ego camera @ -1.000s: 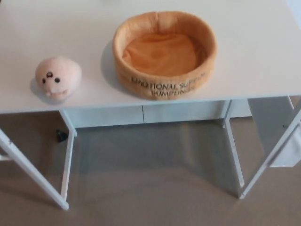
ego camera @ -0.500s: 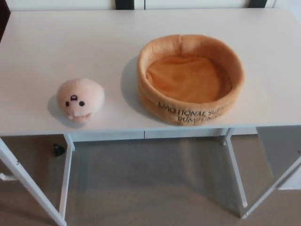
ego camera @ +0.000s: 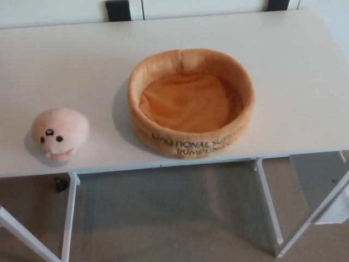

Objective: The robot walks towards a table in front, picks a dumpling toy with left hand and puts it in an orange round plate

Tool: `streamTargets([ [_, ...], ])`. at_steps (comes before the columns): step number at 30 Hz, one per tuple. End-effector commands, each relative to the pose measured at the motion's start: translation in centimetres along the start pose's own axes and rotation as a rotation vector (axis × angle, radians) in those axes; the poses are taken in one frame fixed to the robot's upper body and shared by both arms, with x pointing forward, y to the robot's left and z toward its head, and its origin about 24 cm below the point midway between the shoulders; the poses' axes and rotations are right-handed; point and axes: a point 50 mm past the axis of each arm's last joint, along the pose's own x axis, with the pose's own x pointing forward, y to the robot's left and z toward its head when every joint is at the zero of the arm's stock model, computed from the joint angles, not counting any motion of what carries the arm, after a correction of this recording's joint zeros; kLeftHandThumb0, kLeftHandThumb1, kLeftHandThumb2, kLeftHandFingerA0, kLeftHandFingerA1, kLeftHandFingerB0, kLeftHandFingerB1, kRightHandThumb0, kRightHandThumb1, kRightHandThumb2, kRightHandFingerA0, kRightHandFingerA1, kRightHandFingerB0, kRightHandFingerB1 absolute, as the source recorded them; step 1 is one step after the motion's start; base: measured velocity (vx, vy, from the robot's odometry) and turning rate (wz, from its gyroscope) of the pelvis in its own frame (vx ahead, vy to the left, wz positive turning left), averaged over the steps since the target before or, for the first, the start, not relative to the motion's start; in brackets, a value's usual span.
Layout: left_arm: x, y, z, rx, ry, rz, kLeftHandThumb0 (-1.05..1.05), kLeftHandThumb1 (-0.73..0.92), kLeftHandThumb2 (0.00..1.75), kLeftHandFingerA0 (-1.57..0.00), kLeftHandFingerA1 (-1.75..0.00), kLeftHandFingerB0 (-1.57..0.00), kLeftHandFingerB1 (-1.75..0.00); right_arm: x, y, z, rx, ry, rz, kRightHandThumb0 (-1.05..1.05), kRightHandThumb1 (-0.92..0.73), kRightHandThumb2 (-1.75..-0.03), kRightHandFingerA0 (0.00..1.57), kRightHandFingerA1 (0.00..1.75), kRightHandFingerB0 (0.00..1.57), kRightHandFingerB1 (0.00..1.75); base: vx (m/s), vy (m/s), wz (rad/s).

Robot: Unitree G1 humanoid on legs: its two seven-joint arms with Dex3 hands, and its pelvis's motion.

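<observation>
On the white table, left of centre frame, you've got the dumpling toy — pink plush, small dark face turned toward the near edge, sitting close to that edge. To its right, apart from it, sits the orange round plate — soft-walled, dark lettering on its front, nothing inside. Neither robot hand shows in your head view, so their fingers can't be judged. Grey floor lower frame.

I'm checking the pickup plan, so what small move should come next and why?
Probably bring the left hand into view, toward the dumpling toy. Neither hand shows yet, and the toy sits untouched near the white table's front edge, left of the empty orange plate.
</observation>
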Motion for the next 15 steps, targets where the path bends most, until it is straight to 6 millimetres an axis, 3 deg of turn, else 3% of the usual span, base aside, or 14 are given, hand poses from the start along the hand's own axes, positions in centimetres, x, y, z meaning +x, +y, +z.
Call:
streamTargets([
  [1,-0.14,0.69,-0.32,0.011,0.017,0.009,-0.41,0.64,0.6,-0.54,-0.5,-0.29,-0.34,-0.09,0.01,-0.39,0.003,0.01,-0.001,-0.44,-0.56,-0.81,0.54,0.55,0.4,0.49,0.04,0.171,-0.1],
  [7,-0.1,0.76,-0.2,0.033,0.014,0.016,-0.41,0.64,0.59,-0.55,-0.48,-0.31,-0.34,-0.12,0.06,-0.48,0.005,0.007,0.0,-0.44,-0.56,-0.81,0.54,0.55,0.39,0.48,0.07,0.183,-0.02],
  [8,-0.08,0.76,-0.17,0.03,0.014,0.018,-0.41,0.63,0.59,-0.57,-0.49,-0.31,-0.34,-0.12,0.08,-0.49,0.006,0.007,-0.002,-0.37,-0.66,-0.59,0.62,0.46,0.46,0.38,0.12,0.083,-0.05],
  [9,-0.06,0.76,-0.13,0.026,0.014,0.02,-0.41,0.63,0.59,-0.57,-0.49,-0.31,-0.34,-0.12,0.11,-0.49,0.008,0.006,-0.005,-0.37,-0.66,-0.59,0.62,0.46,0.46,0.38,0.09,0.066,0.26],
  [10,-0.03,0.79,-0.08,0.012,0.014,0.014,-0.4,0.64,0.6,-0.57,-0.52,-0.28,-0.34,-0.12,0.12,-0.49,0.01,0.006,-0.004,-0.44,-0.56,-0.81,0.55,0.56,0.41,0.49,0.09,0.031,-0.01],
  [11,-0.02,0.8,-0.06,0.006,0.014,0.011,-0.4,0.64,0.6,-0.57,-0.52,-0.28,-0.34,-0.12,0.12,-0.48,0.01,0.006,-0.004,-0.44,-0.56,-0.81,0.55,0.56,0.41,0.49,0.09,-0.003,0.05],
  [12,0.01,0.84,0.0,0.023,0.016,0.014,-0.4,0.65,0.59,-0.57,-0.48,-0.3,-0.34,-0.12,0.13,-0.44,0.01,0.002,-0.001,-0.36,-0.66,-0.59,0.62,0.46,0.46,0.38,0.08,-0.043,0.02],
  [14,0.06,0.91,0.1,0.034,0.017,0.012,-0.41,0.64,0.59,-0.55,-0.47,-0.3,-0.33,-0.11,0.1,-0.41,0.005,0.002,-0.001,-0.37,-0.66,-0.59,0.63,0.46,0.45,0.38,0.06,-0.062,0.1],
  [15,0.07,1.01,0.19,0.033,0.012,0.011,-0.5,0.51,0.78,-0.5,-0.57,-0.25,-0.45,-0.11,0.12,-0.39,0.012,0.0,-0.001,-0.36,-0.66,-0.59,0.62,0.46,0.45,0.38,0.0,0.0,0.0],
])
